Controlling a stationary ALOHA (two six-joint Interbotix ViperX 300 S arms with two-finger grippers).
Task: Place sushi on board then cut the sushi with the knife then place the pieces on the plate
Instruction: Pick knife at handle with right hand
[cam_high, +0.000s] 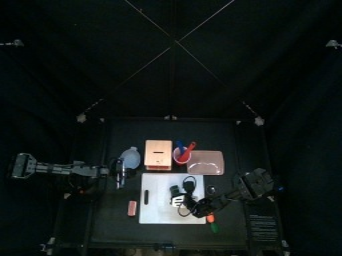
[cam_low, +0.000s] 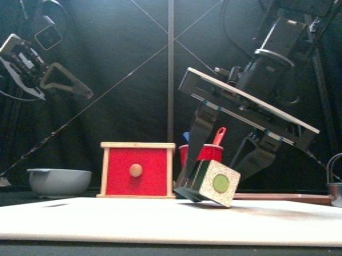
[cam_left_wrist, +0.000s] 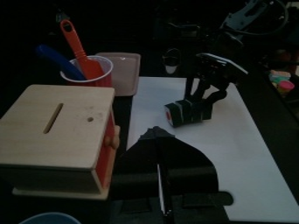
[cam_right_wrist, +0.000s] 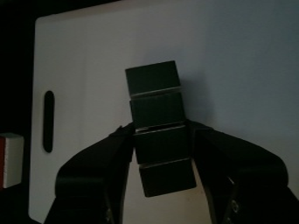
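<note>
The sushi roll, a row of dark green blocks, hangs tilted low over the white cutting board. Its lower corner is at the board's surface. My right gripper is shut on the roll near one end; in the top view this gripper is over the board. Behind the board stands the red cup holding a red knife and a blue knife. The pink tray lies at the back right. My left gripper hovers shut and high at the left, holding nothing.
The wooden box with its red drawer front stands behind the board. A blue-grey bowl sits to its left. A small red toy lies on the table just left of the board.
</note>
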